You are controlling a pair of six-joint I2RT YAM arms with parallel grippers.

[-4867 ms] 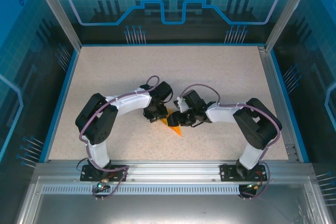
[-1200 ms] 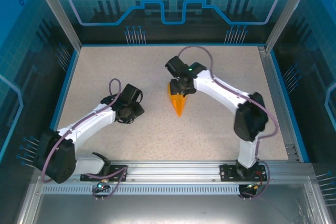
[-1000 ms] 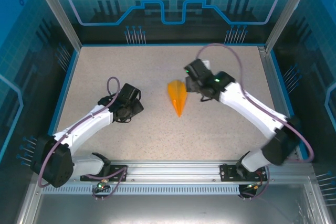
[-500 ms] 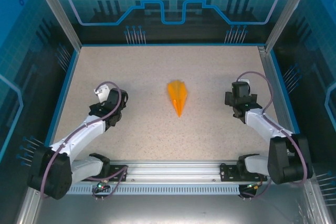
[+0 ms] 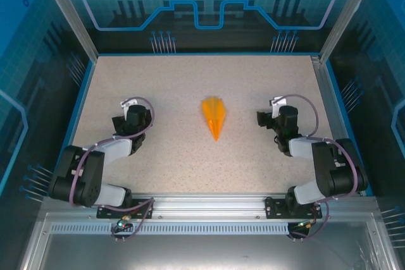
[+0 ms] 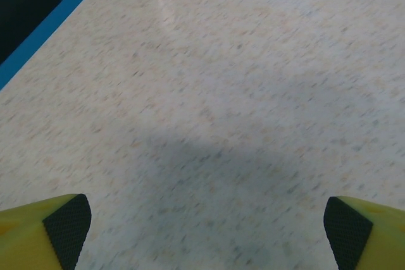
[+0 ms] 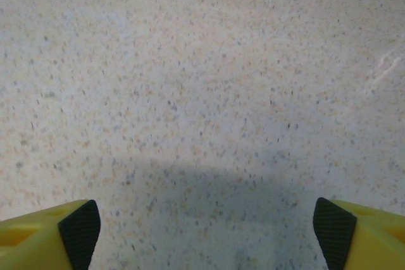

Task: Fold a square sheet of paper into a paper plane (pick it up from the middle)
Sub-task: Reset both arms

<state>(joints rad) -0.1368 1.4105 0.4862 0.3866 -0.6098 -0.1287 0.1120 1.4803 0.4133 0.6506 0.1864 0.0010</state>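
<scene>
The speckled table (image 5: 253, 80) takes up most of the top view, with a blue rim (image 6: 38, 36) past the left gripper's far left side. The 2 arms are folded low near their bases, the left arm (image 5: 88, 162) and the right arm (image 5: 329, 169) on opposite sides.

The left gripper (image 6: 209, 232) is released: its 2 yellow fingers (image 6: 66, 226) stand wide apart with bare table between them. The right gripper (image 7: 205, 226) is likewise spread wide, its black pads (image 7: 79, 226) clasping nothing.

The paper plane (image 5: 214, 117) lies flat between both grippers, well apart from each: to the right of the left gripper (image 5: 136, 117), to the left of the right gripper (image 5: 269, 118). Its pointed tip faces the arm bases.
</scene>
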